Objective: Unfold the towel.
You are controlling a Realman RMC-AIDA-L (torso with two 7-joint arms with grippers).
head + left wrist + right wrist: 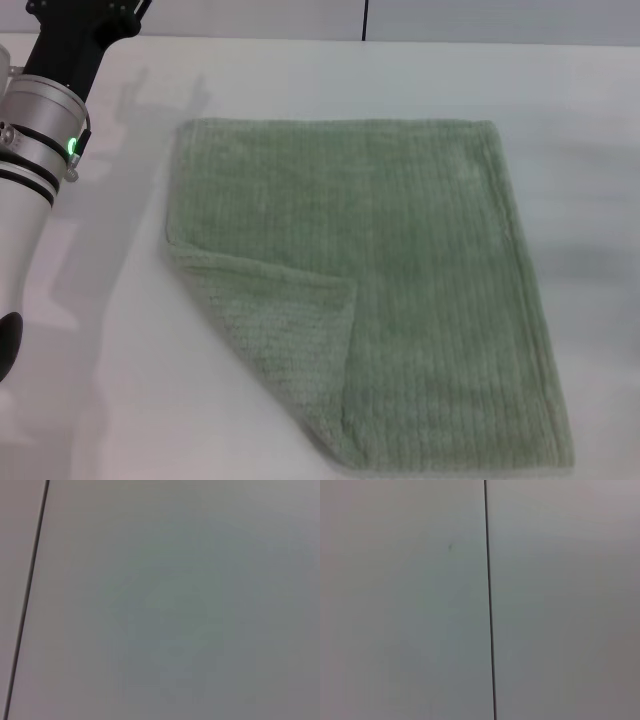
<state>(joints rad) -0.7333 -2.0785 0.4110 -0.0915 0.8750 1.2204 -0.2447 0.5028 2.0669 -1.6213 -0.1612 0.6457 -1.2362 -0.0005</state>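
The sage-green towel point(400, 280) lies flat on the white table point(90, 360) in the head view, filling most of the middle. Its near-left corner point(285, 340) is folded over onto the cloth as a triangular flap, showing the paler underside. My left arm point(40, 130) stands raised at the far left, well clear of the towel; its gripper is out of frame at the top. My right arm and gripper are out of view. Both wrist views show only blank white surface with a thin dark seam point(489, 600).
A dark seam point(365, 20) runs down the wall behind the table's far edge. Bare table lies left of the towel, beside my left arm, and along the right side point(590, 200).
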